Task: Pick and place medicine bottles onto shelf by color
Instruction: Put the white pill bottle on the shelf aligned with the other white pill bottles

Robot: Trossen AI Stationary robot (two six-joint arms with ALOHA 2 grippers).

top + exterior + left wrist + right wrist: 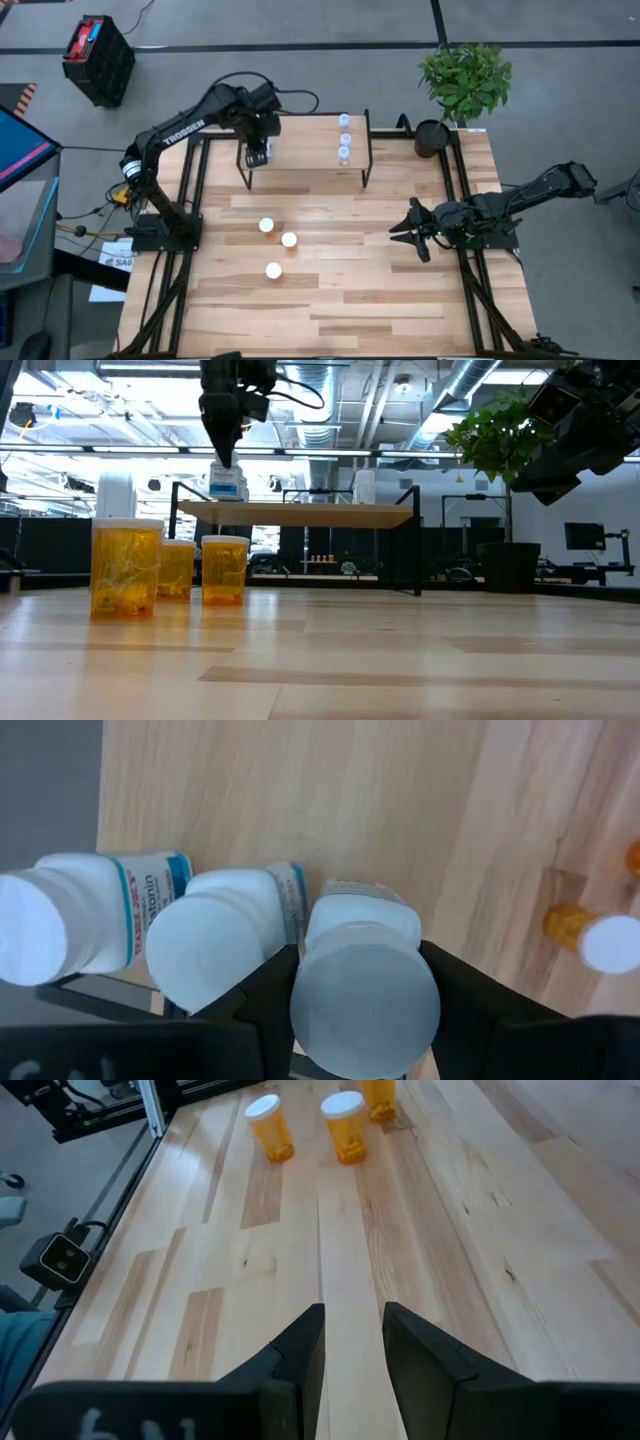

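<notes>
**Left arm holds a bluish bottle at the shelf's left end**

The left arm reaches from its base at the counter's left edge, elbow bent, across to the shelf [305,150]; its gripper [256,152] points down over the shelf's left end; the fingers [265,990] are closed on the cap of a bluish bottle [362,982], one finger on each side; in the low view the bottle [226,482] shows at the shelf top beneath the gripper [222,455], though whether it touches the wood I cannot tell; two more bluish bottles [232,938] stand just beside it in a row, both with blue-banded labels, the nearer one touching a finger.

The right arm lies low over the counter's right side, its gripper [414,230] pointing toward the middle; its fingers [300,1345] stand slightly apart and hold nothing.

Three white bottles [344,137] stand in a line at the shelf's right end; three orange bottles [279,241] with white caps stand upright on the counter [360,300] in front of the shelf, close together but apart from one another; seen level, the orange bottles [165,566] are translucent amber.

A potted plant [458,88] stands at the counter's far right corner.
</notes>
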